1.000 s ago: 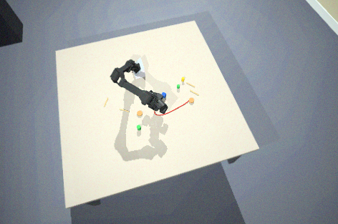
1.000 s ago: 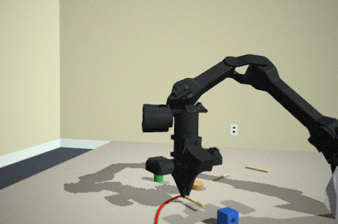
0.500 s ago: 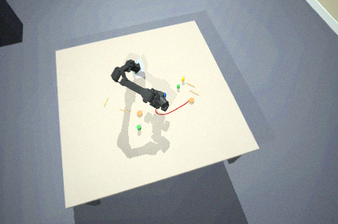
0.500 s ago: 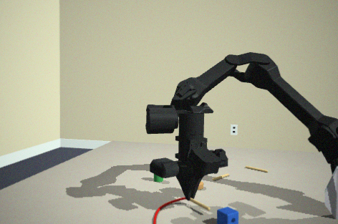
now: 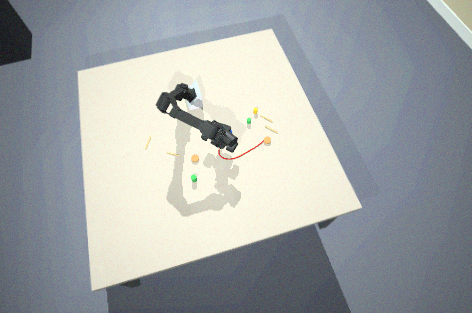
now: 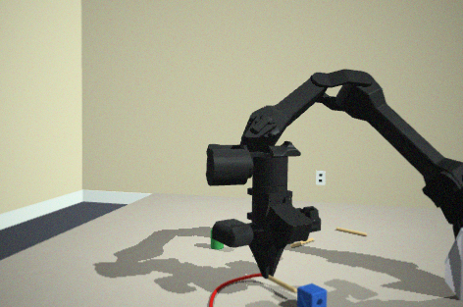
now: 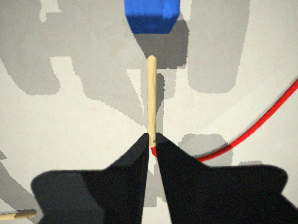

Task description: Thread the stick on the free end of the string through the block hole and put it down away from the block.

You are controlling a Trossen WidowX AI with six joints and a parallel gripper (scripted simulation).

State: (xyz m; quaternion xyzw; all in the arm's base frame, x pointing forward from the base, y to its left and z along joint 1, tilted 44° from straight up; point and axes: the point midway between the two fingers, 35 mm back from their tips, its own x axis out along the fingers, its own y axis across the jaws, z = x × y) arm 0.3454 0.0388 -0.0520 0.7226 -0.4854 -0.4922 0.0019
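Tool (image 5: 231, 148) (image 6: 268, 276) (image 7: 152, 137) nearly closed, gripping stick (image 6: 282, 283) (image 7: 152, 95); blue block (image 6: 312, 296) (image 7: 152, 16) approx 12 o'clock of tip, wrist view.

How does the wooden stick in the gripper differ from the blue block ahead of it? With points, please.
The pale, thin wooden stick (image 6: 283, 283) (image 7: 152, 95) is slender and round; the blue block (image 6: 311, 296) (image 7: 152, 15) is chunky and flat-faced. The stick is held in the gripper (image 6: 268, 275) (image 7: 152, 137), whereas the block is ungripped. The stick has a red string (image 6: 227, 283) (image 7: 260, 125) at its gripped end; the block has a hole in one face.
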